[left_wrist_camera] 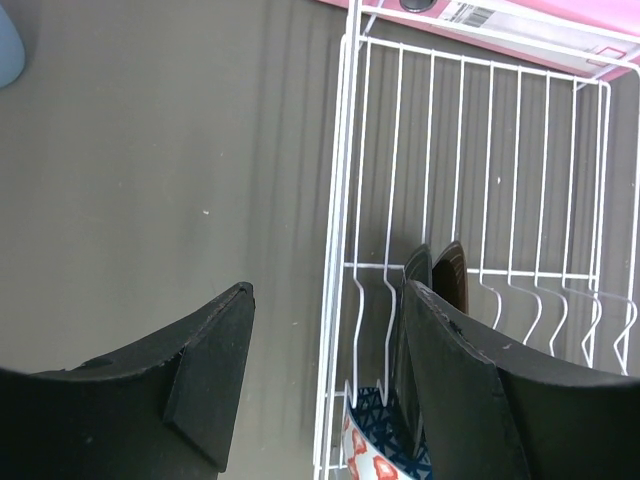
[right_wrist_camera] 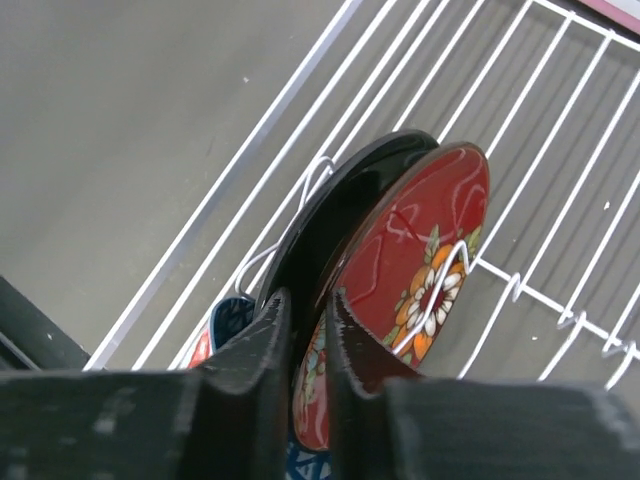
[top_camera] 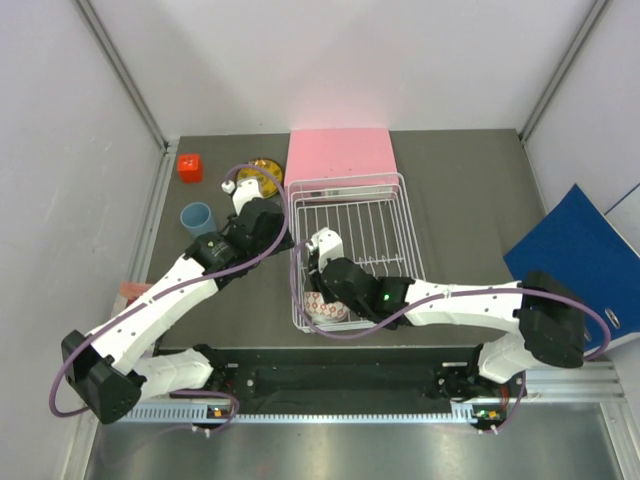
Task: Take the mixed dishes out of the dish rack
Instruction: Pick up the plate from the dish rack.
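Note:
The white wire dish rack (top_camera: pixel 385 225) stands mid-table. My right gripper (top_camera: pixel 322 262) is inside its left part, shut on the rim of the black-and-red plate (right_wrist_camera: pixel 420 250), which stands upright between prongs; the fingers (right_wrist_camera: pixel 262 345) pinch its edge. The small patterned bowl (top_camera: pixel 325 308) lies in the rack's near left corner, also seen in the right wrist view (right_wrist_camera: pixel 225 325). My left gripper (top_camera: pixel 272 232) is open and empty, above and just left of the rack's left wall (left_wrist_camera: pixel 345 150). The light blue cup (top_camera: pixel 197 218) and the yellow-amber plate (top_camera: pixel 262 172) sit on the table left of the rack. The lime green plate is out of view.
A flat pink box (top_camera: pixel 340 155) lies right behind the rack. A small red cube (top_camera: pixel 190 167) sits at the far left. A blue folder (top_camera: pixel 580 260) leans at the right edge. Walls close in the table on the left, back and right.

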